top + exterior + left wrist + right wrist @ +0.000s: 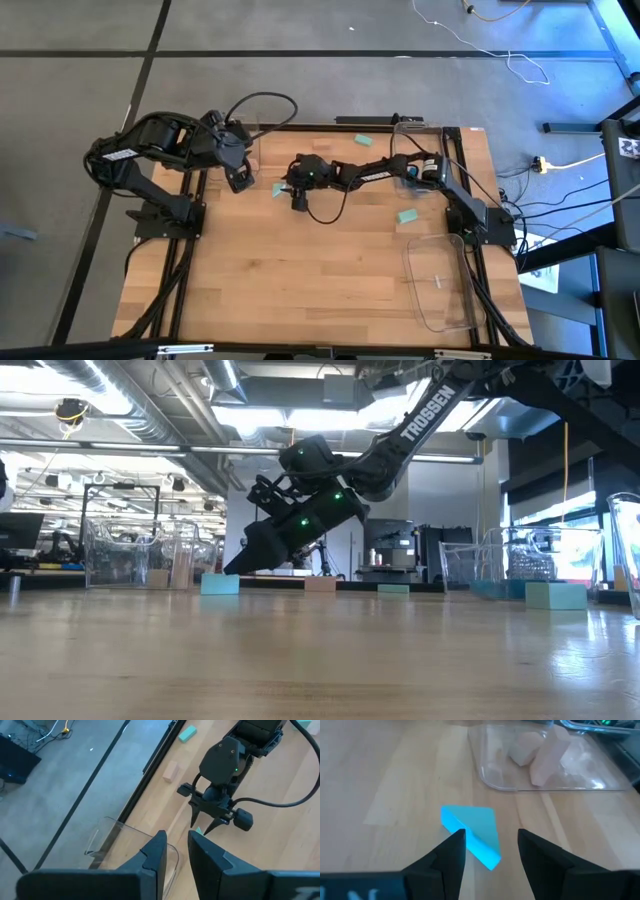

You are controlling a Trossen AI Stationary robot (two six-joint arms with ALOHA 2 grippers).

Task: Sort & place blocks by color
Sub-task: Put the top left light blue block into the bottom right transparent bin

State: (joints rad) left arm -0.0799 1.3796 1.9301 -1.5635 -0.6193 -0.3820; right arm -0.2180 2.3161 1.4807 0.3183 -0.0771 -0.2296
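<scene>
- Surface (pixel 300 280): pale wood planks with visible grain, framed by black rails.
- Clear plastic trays: one long, rounded tray (pixel 440 285) at the right near corner; another tray (pixel 545 765) just beyond the wedge, glossy, holding pale tan blocks (pixel 540 752).
- Right claw (pixel 298 203): matte black, fingers partly open and empty, hovering right over the wedge; nothing blocks it.
- Left claw (pixel 238 183): narrow gap, empty, above a tray's edge at the left far side.
- Blue wedge block (pixel 472 832): smooth, sharp-edged, flat on the surface mid-table.
- Mint block (pixel 407 215) lies near the right arm; another mint block (pixel 363 140) at the far edge.
</scene>
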